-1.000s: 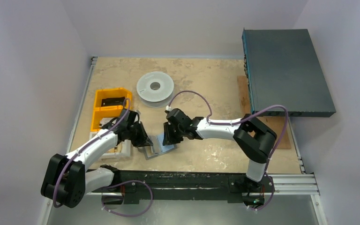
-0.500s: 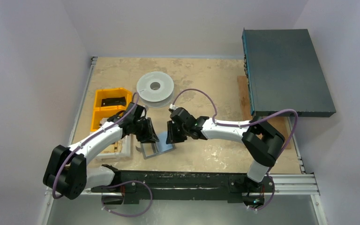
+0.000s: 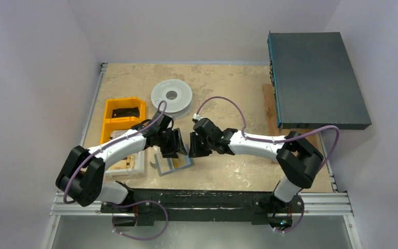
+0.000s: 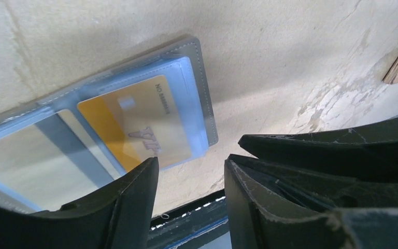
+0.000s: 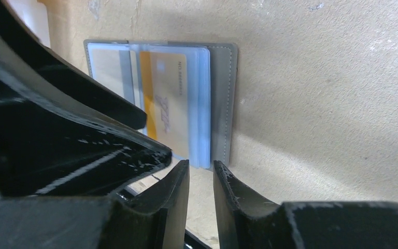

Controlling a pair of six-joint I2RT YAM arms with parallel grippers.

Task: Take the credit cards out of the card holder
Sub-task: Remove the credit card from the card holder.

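One card holder (image 3: pixel 173 164) lay open on the table (image 3: pixel 228 88), long axis roughly left-right, one yellow card (image 4: pixel 134 122) showing. Two claws hovered empty: left claw (image 4: pixel 192 171) apart, right claw (image 5: pixel 201 171) narrowly apart.

Top cam, fixed high behind the arm bases, looks down on the whole table (image 3: pixel 228 83). L wrist cam peers past L gripper (image 4: pixel 190 162), close above the card holder (image 4: pixel 62 140). R wrist cam, past R gripper (image 5: pixel 201 165), sits equally close on the other side. All 3 views share the card holder, near table edge.
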